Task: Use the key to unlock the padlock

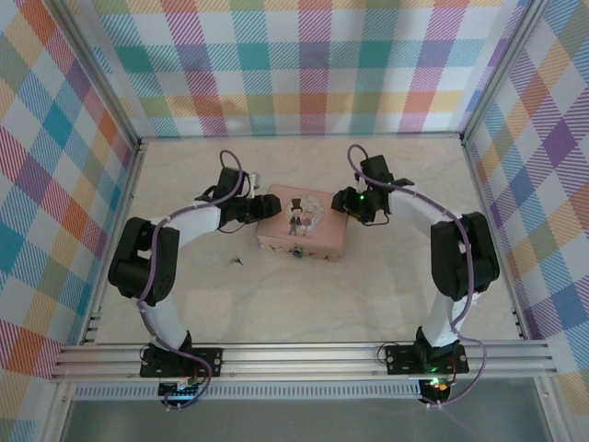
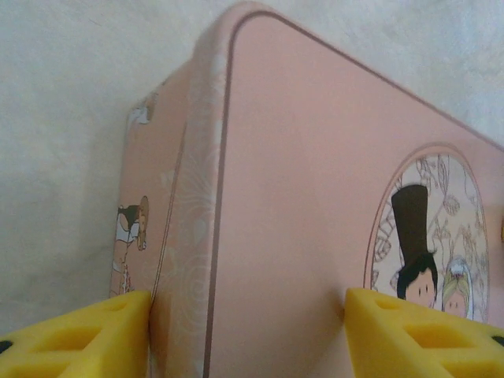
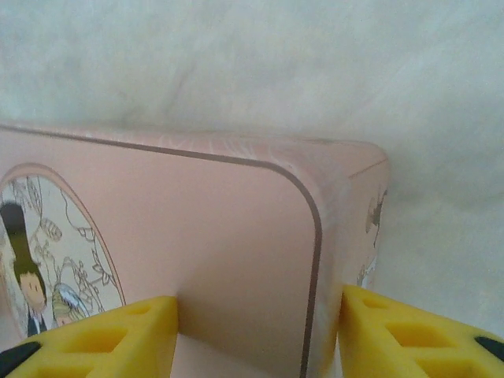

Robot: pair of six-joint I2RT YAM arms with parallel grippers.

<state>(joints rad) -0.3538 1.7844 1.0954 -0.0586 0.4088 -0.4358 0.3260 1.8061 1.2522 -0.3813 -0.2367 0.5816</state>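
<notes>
The padlock [image 1: 299, 253] is a tiny blue spot hanging at the front wall of the pink tin [image 1: 302, 224]. The key [image 1: 238, 262] is a small dark thing lying on the table, left of the tin's front corner and away from both grippers. My left gripper [image 1: 255, 210] [image 2: 248, 303] stands open astride the tin's left end. One of its yellow fingertips [image 2: 87, 339] is against the end wall and the other is over the lid. My right gripper [image 1: 345, 203] [image 3: 258, 303] stands open astride the tin's right end, one fingertip [image 3: 409, 335] beside the wall.
The tin [image 2: 299, 197] [image 3: 197, 220] has a cartoon couple on its lid and stands mid-table. Plaid walls and metal rails [image 1: 304, 354] close the table in on all sides. Bare tabletop [image 1: 304, 304] lies between the tin and the arm bases.
</notes>
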